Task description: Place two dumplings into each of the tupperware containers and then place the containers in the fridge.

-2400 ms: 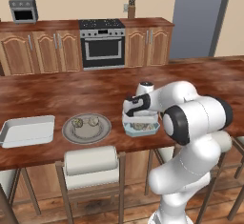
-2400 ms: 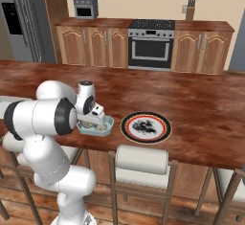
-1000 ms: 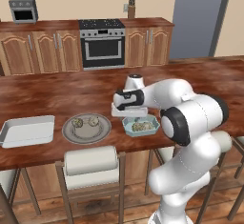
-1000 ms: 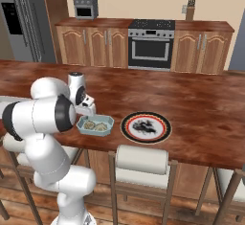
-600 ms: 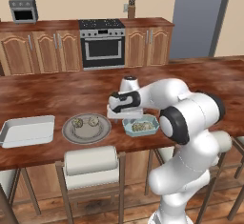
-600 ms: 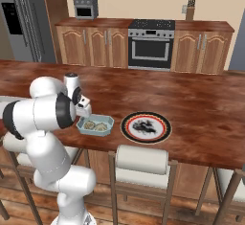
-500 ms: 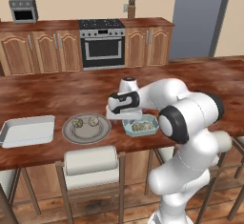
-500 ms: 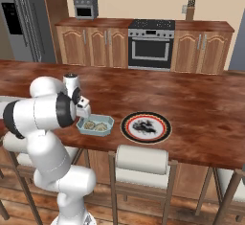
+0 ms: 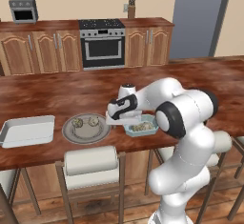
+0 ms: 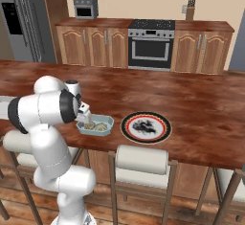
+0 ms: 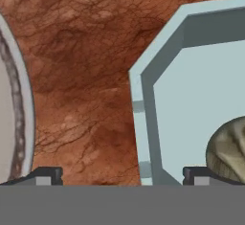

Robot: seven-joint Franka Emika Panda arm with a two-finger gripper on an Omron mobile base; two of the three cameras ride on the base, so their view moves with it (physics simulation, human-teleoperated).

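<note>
Left base view: the hand (image 9: 125,119) hangs low between the grey plate (image 9: 71,133), which holds two dumplings (image 9: 85,121), and the blue tub (image 9: 152,127), which holds others, likely mid-transfer. The white tray (image 9: 26,133) waits at the worktop's (image 9: 57,94) end.

Right base view: the hand sits just beside the tub (fridge (image 10: 19,20) well apart).

Hand view: fingertips (image 11: 45,175) spread, holding nothing, straddling the tub's rim. No writing legible.
</note>
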